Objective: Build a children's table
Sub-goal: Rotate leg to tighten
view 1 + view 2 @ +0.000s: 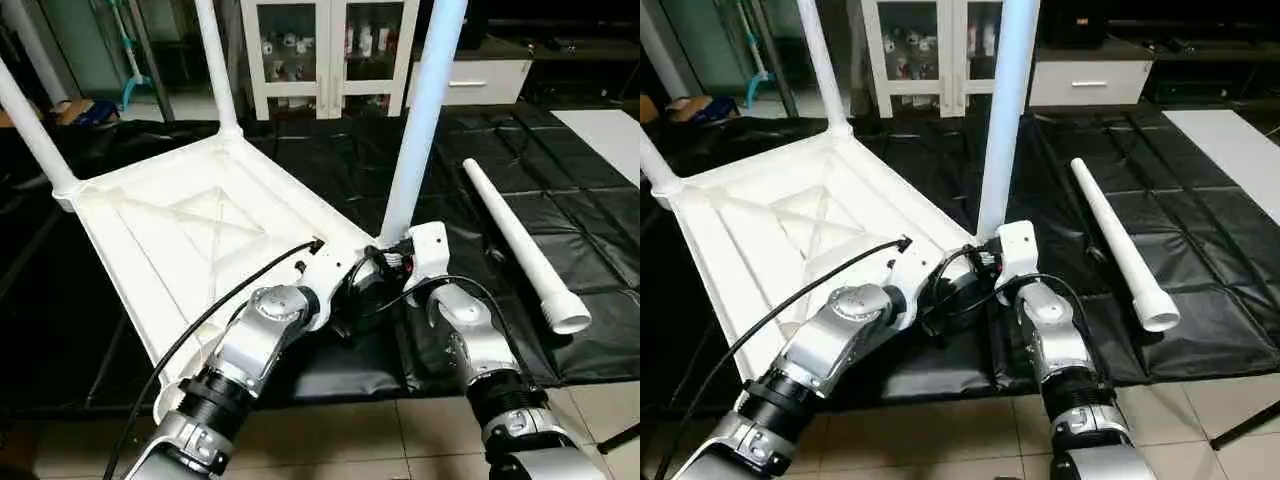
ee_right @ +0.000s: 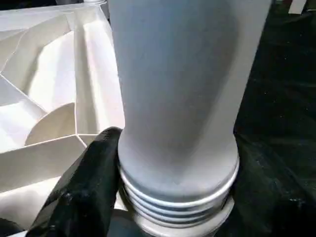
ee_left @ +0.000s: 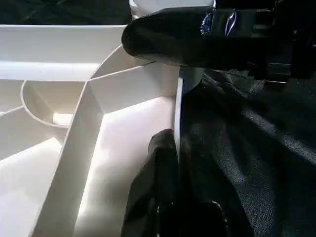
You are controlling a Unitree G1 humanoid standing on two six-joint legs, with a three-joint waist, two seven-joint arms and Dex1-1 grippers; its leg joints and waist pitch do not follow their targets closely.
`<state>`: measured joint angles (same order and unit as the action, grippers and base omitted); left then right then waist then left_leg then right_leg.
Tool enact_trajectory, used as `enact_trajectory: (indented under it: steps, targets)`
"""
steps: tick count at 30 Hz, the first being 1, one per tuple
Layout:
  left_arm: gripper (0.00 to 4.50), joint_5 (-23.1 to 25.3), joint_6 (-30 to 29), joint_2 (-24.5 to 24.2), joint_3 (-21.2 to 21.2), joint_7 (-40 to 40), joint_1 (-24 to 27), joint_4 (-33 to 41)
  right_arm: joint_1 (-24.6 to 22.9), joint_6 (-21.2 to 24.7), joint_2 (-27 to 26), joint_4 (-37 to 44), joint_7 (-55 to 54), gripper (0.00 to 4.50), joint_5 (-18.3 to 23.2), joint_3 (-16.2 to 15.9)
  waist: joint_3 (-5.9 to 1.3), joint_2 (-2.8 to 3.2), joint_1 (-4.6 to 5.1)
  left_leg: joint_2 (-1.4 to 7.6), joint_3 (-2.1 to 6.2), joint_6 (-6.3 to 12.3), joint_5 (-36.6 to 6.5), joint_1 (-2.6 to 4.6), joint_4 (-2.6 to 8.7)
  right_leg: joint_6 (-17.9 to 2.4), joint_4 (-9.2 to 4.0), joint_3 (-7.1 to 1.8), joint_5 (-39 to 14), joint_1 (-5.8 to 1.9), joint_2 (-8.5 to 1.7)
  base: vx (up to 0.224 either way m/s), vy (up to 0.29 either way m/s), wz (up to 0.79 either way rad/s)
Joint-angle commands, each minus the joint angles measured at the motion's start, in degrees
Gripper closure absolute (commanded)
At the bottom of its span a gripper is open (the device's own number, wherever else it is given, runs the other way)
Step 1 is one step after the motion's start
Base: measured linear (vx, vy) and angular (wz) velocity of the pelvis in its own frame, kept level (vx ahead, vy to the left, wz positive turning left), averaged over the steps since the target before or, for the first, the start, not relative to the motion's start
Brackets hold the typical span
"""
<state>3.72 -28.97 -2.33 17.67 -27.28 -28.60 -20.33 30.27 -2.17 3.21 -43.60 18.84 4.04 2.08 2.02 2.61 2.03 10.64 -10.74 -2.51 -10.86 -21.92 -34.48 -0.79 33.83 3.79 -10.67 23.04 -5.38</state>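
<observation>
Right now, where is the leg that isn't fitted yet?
The loose leg lies flat on the black sheet on the robot's right side, beside the upturned tabletop, its wide end nearest the robot.

It looked like a home room: tiled floor (image 1: pixel 350 440) under black sheeting (image 1: pixel 560 230), a white glass-door cabinet (image 1: pixel 330 50) (small items inside) and a white drawer unit (image 1: pixel 480 80).

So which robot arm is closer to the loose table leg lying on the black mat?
The right. The right end effector is at the base of the upright leg, on the side toward the loose leg. The left end effector pinches the tabletop's rim, farther away.
</observation>
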Motion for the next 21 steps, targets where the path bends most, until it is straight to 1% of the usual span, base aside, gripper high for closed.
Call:
enact_trajectory:
  steps: [1,2,3,4,5,6,7,8,9,10,11,12,13,14,15,16,17,18,19,20,21]
  targets:
    - [4.5,0.52,1.24,0.42,-2.21,4.45,-1.51,-2.26,0.51,-2.41,-6.14,1.3,9.17,1.19,3.51,-4.0,-2.9,-0.88,-0.39,2.04,1.17,2.96,-19.01,0.5,4.82,-9.97,-4.99,-1.73,-18.47,-2.09,-2.8,0.0,0.0,0.0]
    - [4.5,0.53,1.32,0.12,-2.3,4.2,-1.37,-2.15,0.63,-2.95,-6.01,1.64,9.71,1.03,3.63,-4.07,-2.85,-1.16,-0.32,2.06,1.17,3.32,-19.28,0.42,4.84,-9.83,-5.04,-1.7,-19.3,-2.09,-2.84,0.0,0.0,0.0]
    - [4.5,0.54,1.41,-0.41,-2.26,3.51,-1.06,-1.74,0.7,-3.3,-5.69,2.53,10.68,0.96,3.96,-4.07,-2.84,-0.91,-0.26,2.03,1.36,3.24,-19.34,0.15,4.91,-9.35,-5.02,-1.57,-20.77,-2.26,-2.9,0.0,0.0,0.0]
    - [4.5,0.52,1.37,-0.72,-2.17,3.05,-0.89,-1.5,0.7,-3.18,-5.49,3.11,11.43,0.83,4.33,-4.04,-2.84,-0.91,-0.26,2.03,1.36,3.24,-19.34,0.15,4.91,-9.35,-5.02,-1.57,-20.77,-2.26,-2.9,0.0,0.0,0.0]
    - [4.5,0.51,1.52,-1.43,-1.77,1.91,-0.46,-0.92,0.63,-2.65,-5.06,4.36,12.52,0.83,5.12,-3.86,-2.97,-0.98,-0.21,2.05,1.36,3.33,-18.39,0.0,4.85,-9.24,-4.98,-1.6,-20.07,-2.29,-2.89,0.0,0.0,0.0]
    - [4.5,0.33,1.58,-2.27,-1.28,0.34,0.16,-0.13,0.5,-1.87,-4.21,5.94,14.23,0.69,5.95,-3.87,-2.95,-1.0,-0.17,2.05,1.29,3.49,-18.21,0.0,4.84,-9.31,-4.96,-1.62,-19.66,-2.23,-2.83,0.0,0.0,0.0]
    - [4.5,0.11,1.47,-3.1,-0.8,-1.19,0.8,0.65,0.34,-1.06,-3.27,7.4,15.98,0.55,6.67,-3.97,-3.03,-0.79,-0.22,2.14,1.26,3.57,-17.52,0.11,4.77,-9.77,-4.83,-1.69,-18.55,-2.18,-2.87,0.0,0.0,0.0]
    - [4.5,-0.05,1.39,-3.62,-0.49,-2.18,1.23,1.15,0.24,-0.59,-2.66,8.28,17.12,0.51,7.01,-3.99,-3.2,-0.88,-0.28,2.15,1.21,4.03,-15.7,-0.09,4.61,-10.37,-4.51,-1.76,-15.55,-2.43,-2.82,0.0,0.0,0.0]
    - [4.5,-0.33,1.92,-4.67,0.35,-4.39,2.04,1.99,0.09,0.59,-1.36,9.36,19.14,0.51,7.3,-4.3,-3.29,-0.92,0.02,2.14,1.25,4.37,-14.7,-0.42,4.6,-10.83,-4.16,-1.72,-13.91,-2.65,-2.75,0.0,0.0,0.0]
    - [4.5,-0.59,1.9,-5.44,0.89,-5.86,2.73,2.7,-0.07,1.38,-0.16,10.08,20.96,0.37,7.2,-4.77,-3.33,-0.89,-0.02,2.11,1.38,4.97,-14.23,-0.57,4.64,-10.9,-4.12,-1.49,-13.26,-2.91,-2.72,0.0,0.0,0.0]
    - [4.5,-0.75,2.05,-6.57,1.62,-7.66,3.59,3.47,-0.39,1.72,1.89,10.87,23.85,0.23,6.59,-5.92,-3.16,-0.71,-0.13,2.32,1.36,5.3,-13.91,-0.3,4.62,-11.02,-4.18,-1.49,-13.51,-2.61,-2.68,0.0,0.0,0.0]
    - [4.5,-0.93,2.59,-7.47,2.28,-9.26,4.26,4.16,-0.57,1.76,3.27,11.28,25.69,0.23,6.35,-6.46,-3.24,-0.71,-0.2,2.3,1.26,5.32,-13.89,-0.04,4.47,-11.43,-4.16,-1.56,-13.24,-2.44,-2.64,0.0,0.0,0.0]
    - [4.5,-1.55,2.86,-9.17,3.3,-12.25,5.66,5.73,-0.78,1.35,6.15,11.71,29.42,0.23,5.85,-7.44,-3.34,-0.58,-0.41,2.39,1.2,5.3,-13.47,0.2,4.3,-12.36,-4.03,-1.69,-11.93,-2.46,-2.76,0.0,0.0,0.0]
    - [4.5,-1.92,3.1,-10.16,3.88,-13.93,6.43,6.68,-0.78,1.04,7.7,11.76,31.45,0.23,5.8,-7.71,-3.39,-0.64,-0.37,2.39,1.22,5.86,-12.32,-0.13,4.31,-13.17,-3.69,-1.64,-9.73,-2.67,-2.63,0.0,0.0,0.0]
    - [4.5,-2.22,3.21,-10.78,4.24,-14.93,6.93,7.36,-0.78,0.88,8.62,11.83,32.66,0.23,5.9,-7.77,-3.31,-0.53,-0.48,2.43,1.06,6.01,-12.31,0.08,4.29,-13.52,-3.72,-1.69,-9.3,-2.47,-2.56,0.0,0.0,0.0]
    - [4.5,-2.92,3.2,-11.53,4.66,-16.52,7.61,8.47,-0.62,1.04,9.8,11.78,34.35,0.23,6.23,-7.67,-3.39,-0.48,-0.58,2.42,0.96,6.16,-12.01,0.28,4.14,-13.94,-3.62,-1.75,-8.51,-2.39,-2.55,0.0,0.0,0.0]
    - [4.5,-3.31,3.27,-11.92,4.9,-17.38,7.96,9.06,-0.53,1.2,10.38,11.77,35.2,0.23,6.44,-7.57,-3.43,-0.55,-1.15,2.43,0.78,6.66,-10.72,0.43,4.03,-14.72,-3.44,-1.86,-6.73,-2.41,-2.52,0.0,0.0,0.0]
    - [4.5,-4.56,3.69,-13.43,5.87,-20.53,9.14,11.26,-0.24,1.5,12.59,11.75,38.23,0.23,6.48,-7.7,-3.39,-0.61,-1.29,2.39,0.75,6.76,-10.44,0.4,4.03,-14.86,-3.37,-1.89,-6.43,-2.44,-2.55,0.0,0.0,0.0]
    - [4.5,-4.91,3.68,-13.76,6.06,-21.28,9.43,11.82,-0.2,1.67,13.12,11.8,39.0,0.23,6.47,-7.74,-3.4,-0.57,-1.65,2.45,0.75,6.69,-10.7,0.56,4.04,-15.06,-3.3,-1.85,-6.74,-2.45,-2.61,0.0,0.0,0.0]
    - [4.5,-5.57,3.22,-14.48,6.45,-22.66,10.03,13.09,-0.14,1.88,14.43,11.95,40.98,0.23,6.21,-8.05,-3.28,-0.59,-1.75,2.48,0.74,6.63,-11.23,0.58,4.13,-15.01,-3.43,-1.83,-7.57,-2.37,-2.54,0.0,0.0,0.0]
    - [4.5,-6.02,3.13,-15.2,6.84,-24.0,10.55,14.16,-0.13,2.23,15.68,12.16,42.76,0.23,5.93,-8.43,-3.11,-0.52,-2.47,2.67,0.56,5.84,-13.26,1.14,4.26,-14.48,-3.74,-1.96,-10.33,-1.95,-2.44,0.0,0.0,0.0]
